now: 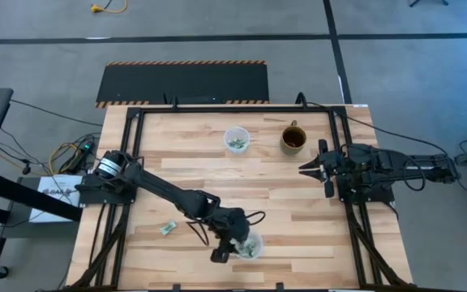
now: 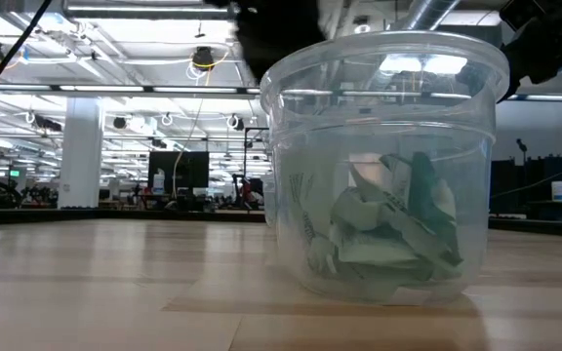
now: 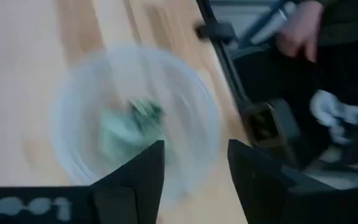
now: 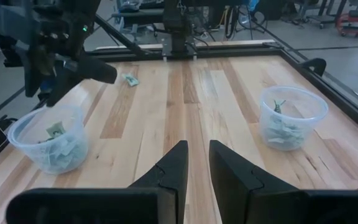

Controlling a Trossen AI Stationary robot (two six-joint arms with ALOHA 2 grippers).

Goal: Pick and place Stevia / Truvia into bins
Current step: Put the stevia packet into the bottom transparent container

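Two clear cups hold green-and-white packets: the near cup (image 1: 250,246) (image 3: 135,124) (image 4: 45,146) (image 2: 388,166) stands by the table's near edge, and the far cup (image 1: 236,140) (image 4: 291,124) stands toward the far edge. One loose packet (image 1: 168,229) (image 4: 128,79) lies flat on the wood, left of the near cup. My left gripper (image 1: 229,248) (image 3: 194,168) hovers over the near cup's left rim, open, with nothing between its fingers. My right gripper (image 1: 305,169) (image 4: 199,165) waits at the table's right side, fingers a narrow gap apart, holding nothing.
A brown mug (image 1: 293,139) stands right of the far cup. A black frame (image 1: 217,108) runs around the tabletop. Beyond the near edge, a person's hand (image 3: 297,31) shows in the left wrist view. Bare wood lies between the two cups.
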